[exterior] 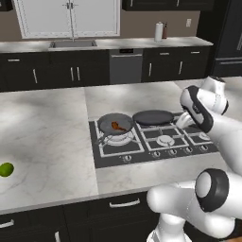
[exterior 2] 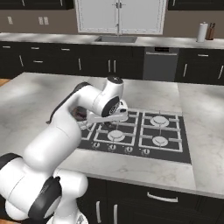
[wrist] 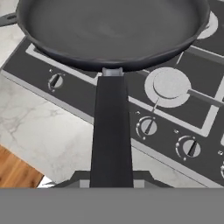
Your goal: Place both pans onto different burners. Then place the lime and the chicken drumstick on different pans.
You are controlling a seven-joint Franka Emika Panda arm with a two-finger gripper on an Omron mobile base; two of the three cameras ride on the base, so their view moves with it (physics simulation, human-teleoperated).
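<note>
The dark pan (exterior: 152, 116) (wrist: 113, 30) hangs low over the rear middle of the black cooktop (exterior: 142, 153), and I cannot tell if it touches the grate. My gripper (exterior: 183, 122) is shut on its flat black handle (wrist: 111, 131), which runs straight back to the hand. Just left of it the mid-grey pan (exterior: 115, 124) sits on the left burner with the orange-brown chicken drumstick (exterior: 118, 126) lying in it. The lime (exterior: 5, 169) rests on the marble counter far to the left. In the right base view my arm (exterior 2: 94, 103) covers both pans.
A free burner ring (wrist: 168, 83) and a row of knobs (wrist: 146, 127) lie under the held pan's handle. More free burners (exterior 2: 159, 120) are on the cooktop's right side. Marble counter (exterior: 42, 137) surrounds the cooktop; its front edge drops to wood floor (wrist: 15, 173).
</note>
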